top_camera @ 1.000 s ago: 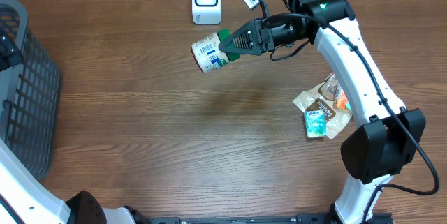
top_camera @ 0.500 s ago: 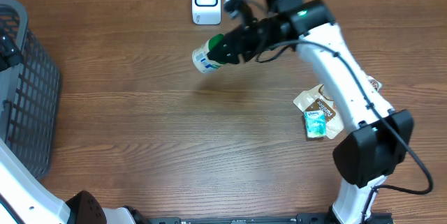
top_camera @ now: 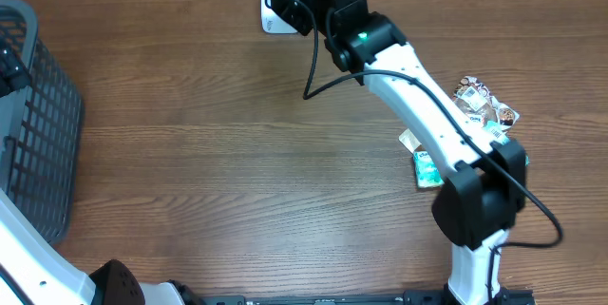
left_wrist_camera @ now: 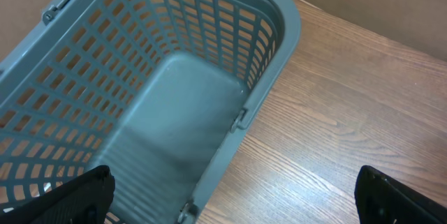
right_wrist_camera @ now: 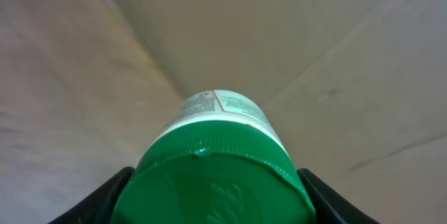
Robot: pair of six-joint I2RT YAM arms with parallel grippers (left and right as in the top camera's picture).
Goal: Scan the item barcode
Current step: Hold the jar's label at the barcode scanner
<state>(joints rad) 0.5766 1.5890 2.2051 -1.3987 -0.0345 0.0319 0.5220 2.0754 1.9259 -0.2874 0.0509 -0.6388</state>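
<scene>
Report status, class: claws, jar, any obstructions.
Left claw open over basket. Right claw shut on green-lidded jar, by scanner. No obstruction seen.

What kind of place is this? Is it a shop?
Probably a pretend shop checkout set up on a wooden table: there's a white barcode scanner, a grey shopping basket and a green-lidded bottle.

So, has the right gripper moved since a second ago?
Yes. The right gripper, holding the green-capped bottle, swung from the near side of the white scanner to over it.
</scene>
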